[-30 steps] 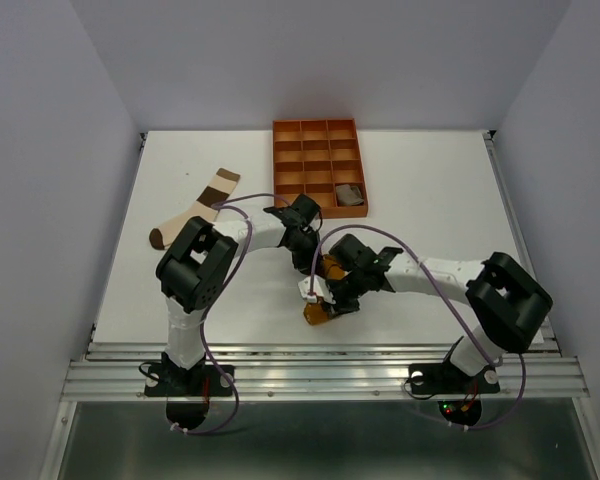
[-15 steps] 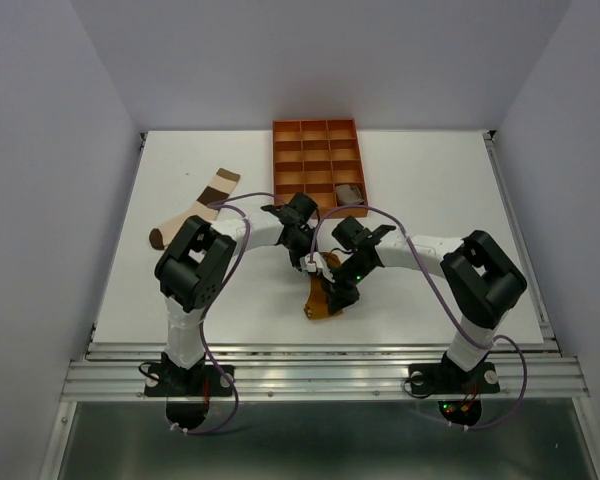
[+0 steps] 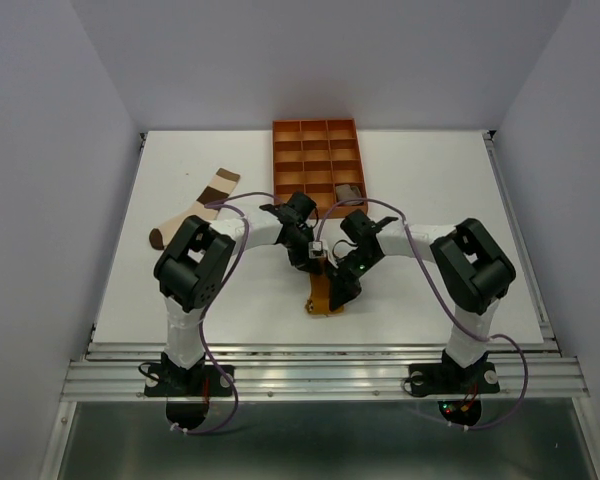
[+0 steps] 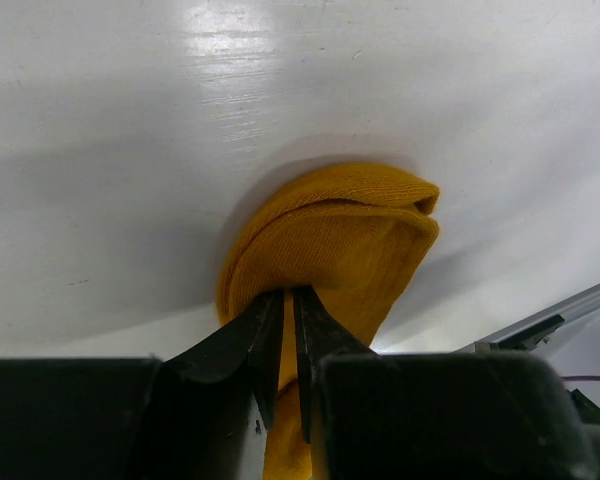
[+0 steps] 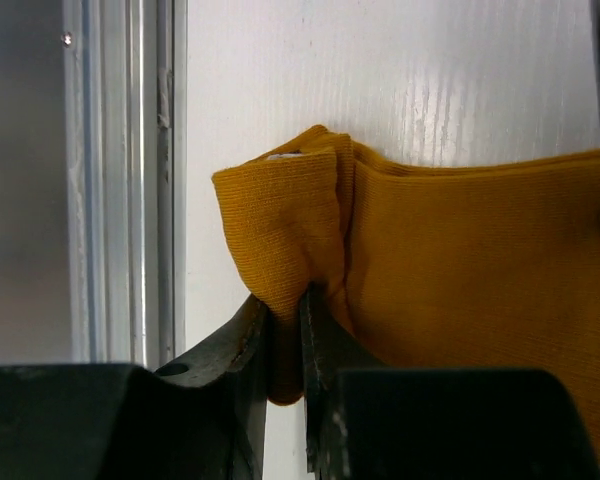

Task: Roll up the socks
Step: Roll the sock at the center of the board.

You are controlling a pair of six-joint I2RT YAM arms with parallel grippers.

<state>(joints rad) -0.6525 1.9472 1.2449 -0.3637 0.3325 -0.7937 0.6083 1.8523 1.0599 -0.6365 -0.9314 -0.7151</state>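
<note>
A mustard orange sock (image 3: 323, 296) lies on the white table between both arms, in front of the tray. My left gripper (image 3: 310, 257) is shut on one end of it; in the left wrist view the fabric (image 4: 330, 240) folds into a rounded hump just past the fingers (image 4: 250, 345). My right gripper (image 3: 338, 285) is shut on a fold of the same sock (image 5: 460, 270), pinched between its fingers (image 5: 252, 345). A brown-cream-white sock (image 3: 197, 207) lies flat at the left. A taupe rolled sock (image 3: 349, 194) sits in a tray compartment.
The orange tray (image 3: 319, 166) with square compartments stands at the back centre. The table's metal front rail (image 3: 320, 352) runs close in front of the mustard sock, also seen as a rail (image 5: 120, 180) in the right wrist view. Purple cables loop over both arms.
The right arm has swung left and back, turning its end of the mustard sock almost in place. The sock now lies more upright and narrower. The left gripper barely shifted.
</note>
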